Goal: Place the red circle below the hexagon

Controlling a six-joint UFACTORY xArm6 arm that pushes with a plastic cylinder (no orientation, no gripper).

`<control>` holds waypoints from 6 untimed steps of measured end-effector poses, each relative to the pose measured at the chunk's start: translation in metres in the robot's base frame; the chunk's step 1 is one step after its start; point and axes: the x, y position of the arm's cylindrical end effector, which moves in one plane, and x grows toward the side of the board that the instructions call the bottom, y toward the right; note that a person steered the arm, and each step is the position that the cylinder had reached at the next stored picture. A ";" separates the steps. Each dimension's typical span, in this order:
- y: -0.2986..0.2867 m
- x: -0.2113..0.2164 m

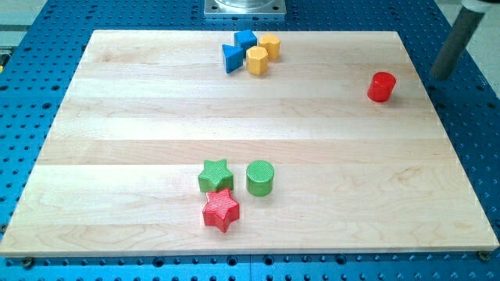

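Wooden worktop [117, 117]: you see my tip [442, 76], no hand, holding nothing, right of red circle [381, 87], ready to push toward yellow hexagon [257, 60].

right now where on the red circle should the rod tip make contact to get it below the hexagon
No grip here, only a push. Meet the red circle on its rounded wall facing the view's right, centred so it doesn't roll off my tip, which sits just off the board to its right. The yellow hexagon lies far toward the view's left, so push leftward, probably finishing just beneath it.
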 end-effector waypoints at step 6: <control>-0.315 0.036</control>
